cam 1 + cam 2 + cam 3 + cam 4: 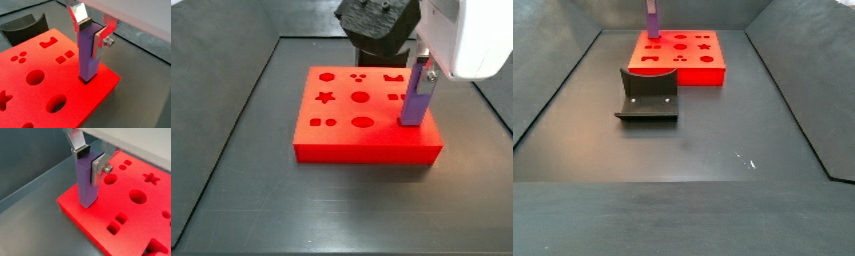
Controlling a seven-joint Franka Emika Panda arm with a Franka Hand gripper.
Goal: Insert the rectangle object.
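Note:
The rectangle object (89, 55) is a slim purple-blue bar standing upright, its lower end just above a hole near a corner of the red block (40, 95). My gripper (92, 31) is shut on the bar's upper part, one silver finger on each side. Both show in the other wrist view too: the gripper (90, 159), the bar (87, 180) and the block (133, 223). In a side view the bar (417, 103) stands at the block's (358, 140) right edge under the gripper (422, 70). In a side view the bar (652, 18) rises from the block's (680, 65) far left corner.
The red block has several other shaped holes, such as a star (325, 98) and an oval (362, 121). The dark fixture (647, 95) stands on the floor just in front of the block; it also shows in a wrist view (23, 27). Grey sloping walls (553, 90) enclose the floor.

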